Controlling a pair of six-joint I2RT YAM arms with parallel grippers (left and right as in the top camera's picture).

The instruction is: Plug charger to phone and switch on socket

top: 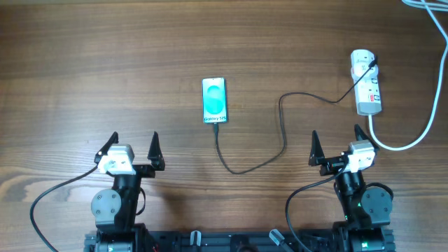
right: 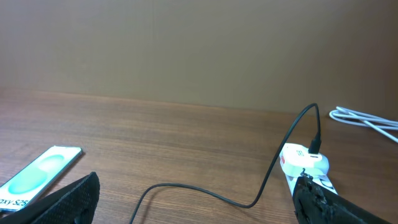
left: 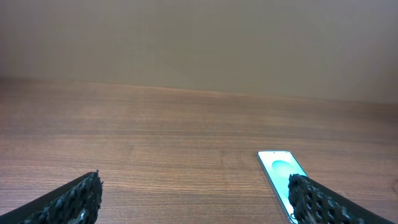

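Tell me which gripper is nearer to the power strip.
Right. The right gripper sits open just on the robot's side of the power strip, not touching it. The left gripper is far off, on the other side of the phone.

The table (top: 84, 70) is brown wood. A phone (top: 214, 100) lies flat in the middle, its blue-green screen up. The thin black charger (top: 282, 133) runs from the phone's near end, bends in a big loop and goes to the white socket (top: 366, 82) on the right. A thick white lead (top: 402, 148) curls beside the socket
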